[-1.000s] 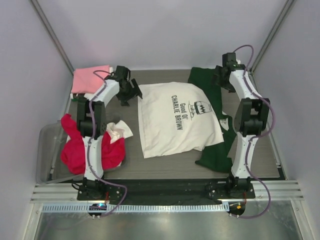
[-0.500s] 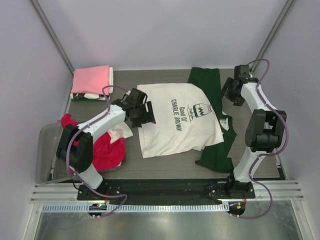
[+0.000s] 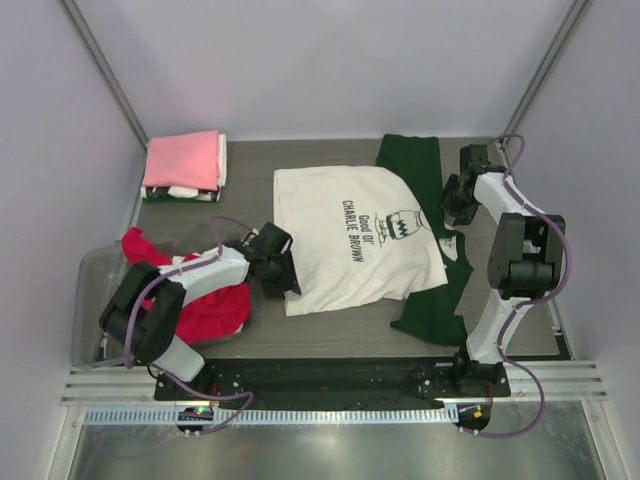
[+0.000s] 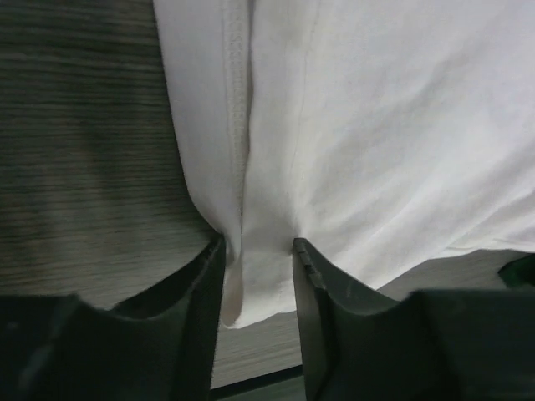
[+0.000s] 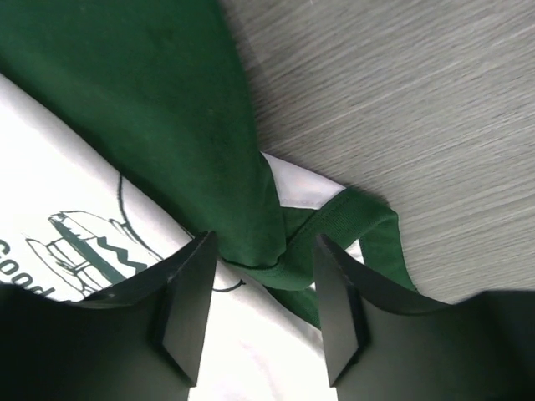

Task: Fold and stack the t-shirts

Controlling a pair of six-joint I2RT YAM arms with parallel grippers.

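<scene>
The cream-white tee [image 3: 350,235] lies flat mid-desk, print up, overlapping the dark green tee [image 3: 420,165] toward the right edge. At its near-left corner the left gripper [image 4: 257,251] has its jaws open, hem between them. The right gripper [image 5: 261,242] is open too, straddling the green collar. The pink tee [image 3: 183,158] sits folded in the far-left corner, and the red tee [image 3: 215,312] is bunched by the left edge.

green tee [image 3: 432,305] mostly under cream tee [image 3: 335,250]
</scene>
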